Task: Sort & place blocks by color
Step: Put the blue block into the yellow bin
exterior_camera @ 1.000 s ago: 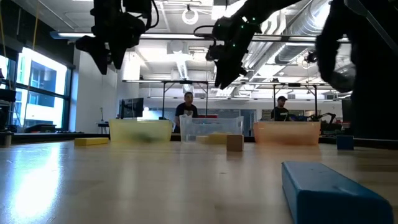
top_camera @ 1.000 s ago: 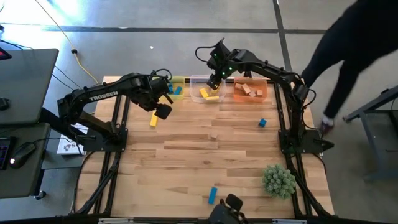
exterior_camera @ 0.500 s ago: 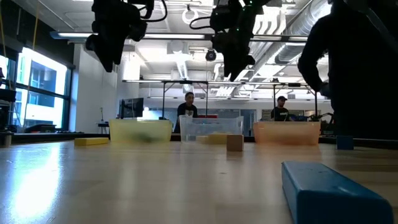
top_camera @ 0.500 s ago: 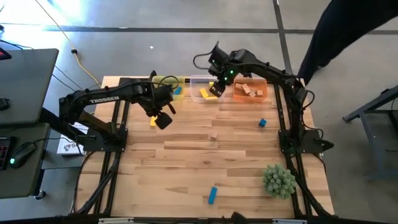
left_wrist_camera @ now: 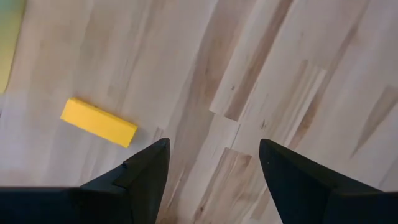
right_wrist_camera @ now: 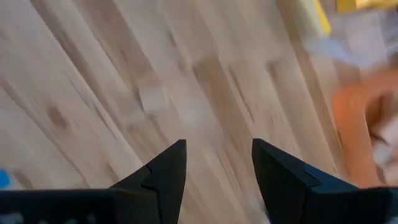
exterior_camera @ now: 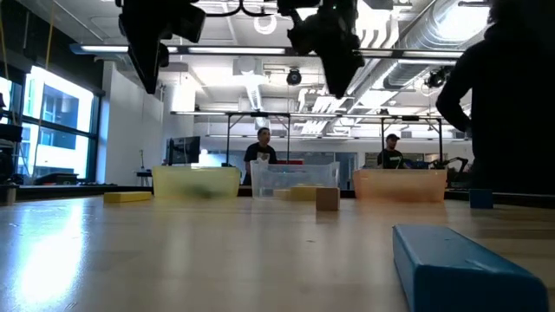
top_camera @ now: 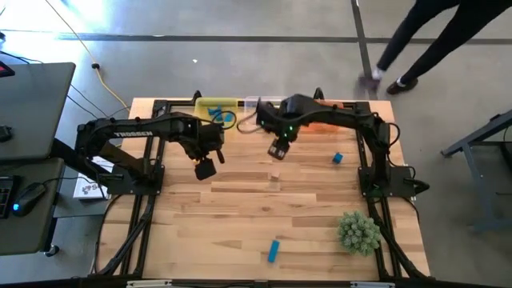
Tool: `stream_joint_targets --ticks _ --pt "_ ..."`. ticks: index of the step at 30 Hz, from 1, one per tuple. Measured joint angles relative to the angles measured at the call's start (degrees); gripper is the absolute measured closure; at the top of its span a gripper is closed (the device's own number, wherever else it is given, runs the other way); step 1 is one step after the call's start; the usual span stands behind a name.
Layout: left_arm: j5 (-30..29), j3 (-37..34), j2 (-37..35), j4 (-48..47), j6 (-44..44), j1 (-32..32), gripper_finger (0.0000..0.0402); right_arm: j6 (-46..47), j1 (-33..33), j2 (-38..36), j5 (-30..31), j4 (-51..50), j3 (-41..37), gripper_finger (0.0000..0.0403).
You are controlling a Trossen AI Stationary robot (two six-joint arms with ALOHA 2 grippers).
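Right end effector [top_camera: 277, 150], fingers apart and empty, hangs above the counter [top_camera: 240, 200] just bin-side of the tan cube [top_camera: 275, 174]. Left end effector [top_camera: 206, 167], also apart, is beside the yellow bar [left_wrist_camera: 98, 121].

Risk: a descent off-centre could nudge the cube aside.

Yellow bin [top_camera: 216, 110] holds blue blocks; the clear and orange bins are mostly hidden under the right arm.

Bare table [top_camera: 240, 200] mid-span; obstacles: tan block [top_camera: 275, 174], plant ball [top_camera: 358, 231], blue bar [top_camera: 274, 250].
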Motion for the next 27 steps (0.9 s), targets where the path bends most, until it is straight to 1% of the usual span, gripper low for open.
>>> stream_joint_targets --ticks 3,9,13,16,21,27 --pt "0.0 0.0 0.0 0.0 1.1 -1.0 0.0163 2.3 2.8 0.0 2.3 -4.5 0.0 0.0233" --pt "-0.2 0.0 0.0 0.0 1.8 -2.2 0.0163 6.4 7.7 0.0 3.9 -4.3 -0.3 0.0233" --pt "-0.2 0.0 0.0 0.0 1.9 -2.2 0.0163 6.7 10.9 -0.1 8.1 -4.2 -2.5 0.0233" --pt "-0.2 0.0 0.0 0.0 1.9 -2.2 0.0163 6.6 12.5 -0.6 9.5 -4.3 -6.1 0.0233" --pt "-0.2 0.0 0.0 0.1 1.9 -2.2 0.0163 7.9 14.4 -1.8 10.2 -4.3 -15.2 0.0233" --pt "-0.2 0.0 0.0 0.4 2.0 -2.1 0.0163 11.0 14.3 -6.4 11.1 -3.3 -27.2 0.0233"
